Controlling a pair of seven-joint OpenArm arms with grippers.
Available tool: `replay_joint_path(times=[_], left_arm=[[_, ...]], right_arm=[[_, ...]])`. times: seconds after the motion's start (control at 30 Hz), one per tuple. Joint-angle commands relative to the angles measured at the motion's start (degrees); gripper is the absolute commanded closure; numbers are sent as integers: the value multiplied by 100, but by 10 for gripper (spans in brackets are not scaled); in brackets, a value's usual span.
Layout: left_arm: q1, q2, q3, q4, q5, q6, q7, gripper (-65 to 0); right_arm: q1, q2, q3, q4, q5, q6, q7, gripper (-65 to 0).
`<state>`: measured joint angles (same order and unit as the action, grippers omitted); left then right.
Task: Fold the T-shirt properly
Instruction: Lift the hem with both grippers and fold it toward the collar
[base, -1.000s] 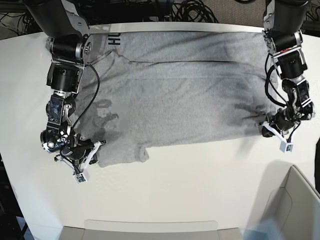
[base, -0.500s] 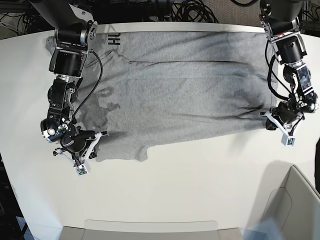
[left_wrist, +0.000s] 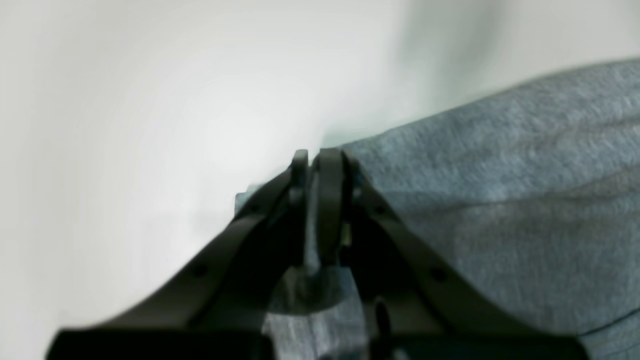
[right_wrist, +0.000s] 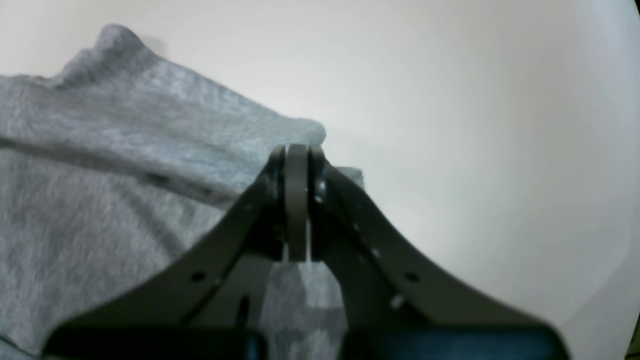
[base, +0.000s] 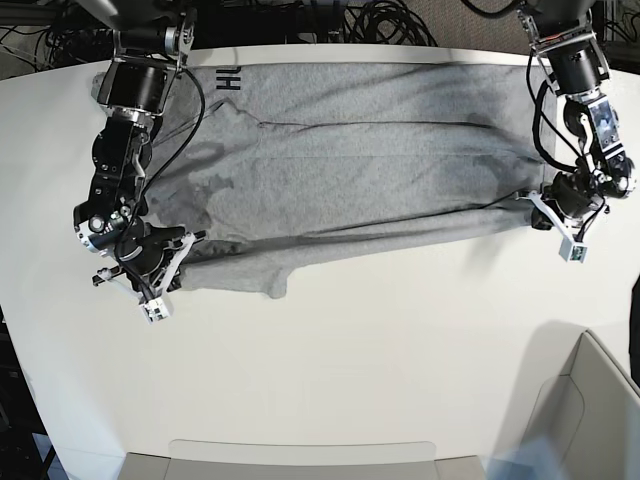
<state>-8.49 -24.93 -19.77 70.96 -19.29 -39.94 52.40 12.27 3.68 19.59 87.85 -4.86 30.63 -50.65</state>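
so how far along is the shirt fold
Early on. The T-shirt lies spread across the white table, with its far edge flat along the table's far side. In hand: the left gripper and right gripper each pinch a near corner of the cloth with jaws shut, and that near edge looks lifted and pulled taut. Left: carrying that edge over to finish this fold, then the remaining folds.

left claw clamped, right claw clamped
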Motion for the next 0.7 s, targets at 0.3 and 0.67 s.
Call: replay_joint_path(times=[0.3, 0.67], left_arm=[[221, -123, -49, 1005, -45, -6, 355, 0], [660, -140, -41, 1374, -45, -6, 435, 0]], right_arm=[[-458, 32, 23, 986, 60, 18, -240, 0], [-933, 243, 630, 1733, 1001, 27, -1014, 0]])
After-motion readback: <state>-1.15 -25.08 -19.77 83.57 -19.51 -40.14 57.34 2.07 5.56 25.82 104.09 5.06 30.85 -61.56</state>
